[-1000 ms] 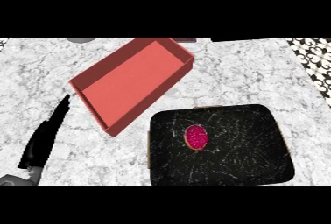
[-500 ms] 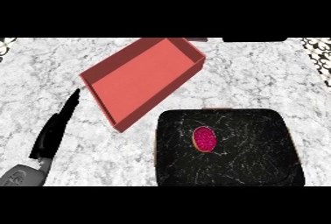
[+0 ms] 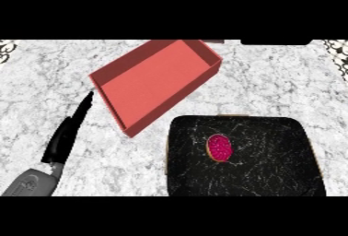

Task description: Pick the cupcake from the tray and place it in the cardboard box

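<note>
Change: since a second ago my left hand has come further up into view, and box and tray both sit further right.
Head view, cupcake: the cupcake lies left of middle on the black tray, long axis up-down.
Box: the red box sits just beyond the tray's upper-left corner.
Fingers: straight, holding nothing, well left of the cupcake.
Right hand: out of view, so I judge the left nearer.

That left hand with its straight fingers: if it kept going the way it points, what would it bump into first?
Probably the near corner of the red box. The left hand points up and right toward it, though height above the counter is unclear.
</note>
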Motion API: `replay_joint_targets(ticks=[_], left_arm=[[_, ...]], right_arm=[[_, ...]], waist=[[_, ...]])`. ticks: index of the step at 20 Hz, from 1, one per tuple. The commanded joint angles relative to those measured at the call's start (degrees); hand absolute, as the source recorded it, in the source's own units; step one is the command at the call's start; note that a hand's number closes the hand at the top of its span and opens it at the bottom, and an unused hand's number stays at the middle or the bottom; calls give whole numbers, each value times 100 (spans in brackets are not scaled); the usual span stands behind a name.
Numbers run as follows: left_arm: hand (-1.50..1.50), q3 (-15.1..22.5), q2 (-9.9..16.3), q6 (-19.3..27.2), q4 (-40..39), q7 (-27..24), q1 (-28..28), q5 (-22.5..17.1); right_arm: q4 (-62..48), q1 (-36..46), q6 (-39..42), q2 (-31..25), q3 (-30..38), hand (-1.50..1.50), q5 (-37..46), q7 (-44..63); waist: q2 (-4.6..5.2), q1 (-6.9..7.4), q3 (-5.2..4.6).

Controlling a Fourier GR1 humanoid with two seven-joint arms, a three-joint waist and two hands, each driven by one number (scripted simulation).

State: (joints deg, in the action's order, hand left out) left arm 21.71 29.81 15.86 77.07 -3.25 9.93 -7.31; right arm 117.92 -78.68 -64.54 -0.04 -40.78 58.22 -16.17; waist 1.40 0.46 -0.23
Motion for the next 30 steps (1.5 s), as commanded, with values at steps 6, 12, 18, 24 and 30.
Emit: replay_joint_targets(ticks=[6, 12, 18, 24, 30], left_arm=[[0, -190, -33, -227, -272, 20, 256, -10], [0, -138, 15, -161, 96, 210, -14, 105], [0, -202, -149, -215, -38, 65, -61, 163], [0, -323, -191, -274, 132, 232, -105, 312], [0, -628, -429, -582, -265, 290, 262, 501]], right_arm=[[489, 610, 985, 3, -243, -150, 1501, 2046], [232, 1855, 1115, 4, -22, -150, 2590, 3660], [-22, 3585, 2312, 4, 233, -150, 3515, 5374], [-925, 5427, 3309, 4, 138, -150, 3615, 6798], [-1187, 6187, 3723, 3, -30, -150, 3654, 7539]], waist=[[5, 35, 3], [-61, 47, 11], [-83, 7, 13], [-127, -7, 22], [-139, -60, 23]])
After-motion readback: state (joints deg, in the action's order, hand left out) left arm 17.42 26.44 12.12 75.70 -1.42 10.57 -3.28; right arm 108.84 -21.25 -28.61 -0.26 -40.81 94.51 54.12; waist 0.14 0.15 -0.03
